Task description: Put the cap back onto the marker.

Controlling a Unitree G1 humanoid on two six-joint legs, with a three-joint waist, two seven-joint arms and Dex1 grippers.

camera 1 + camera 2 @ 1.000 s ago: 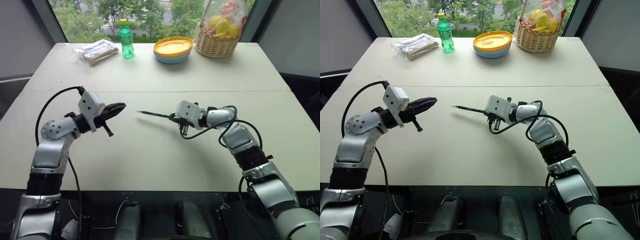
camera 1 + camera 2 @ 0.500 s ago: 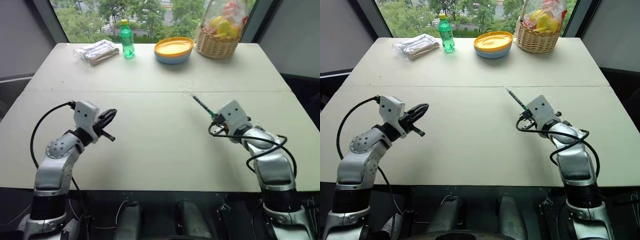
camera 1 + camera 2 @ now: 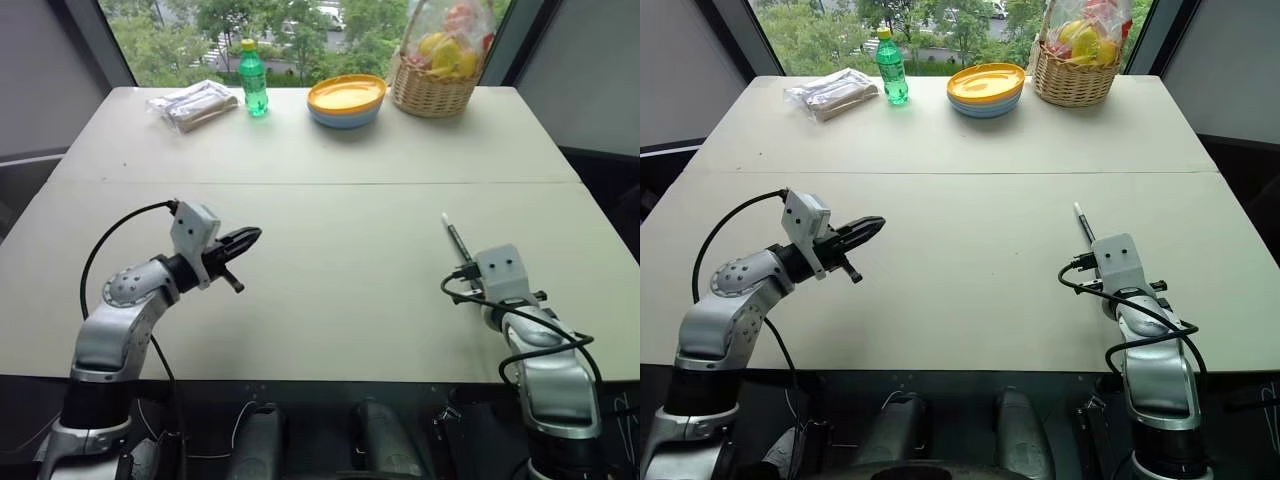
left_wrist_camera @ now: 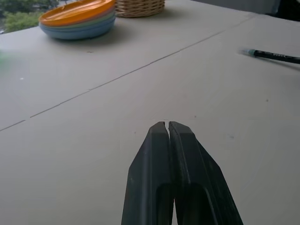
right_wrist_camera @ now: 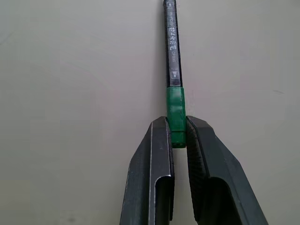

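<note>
marker (image 5: 171,42): thin dark stick, green band (image 5: 176,115), apparently pinched by right fingers (image 5: 206,159).

The table (image 3: 330,150) looked matt and smooth. The marker (image 5: 171,51) had a glossy dark plastic barrel and a green plastic section; the basket (image 3: 432,90) was woven wicker.
</note>
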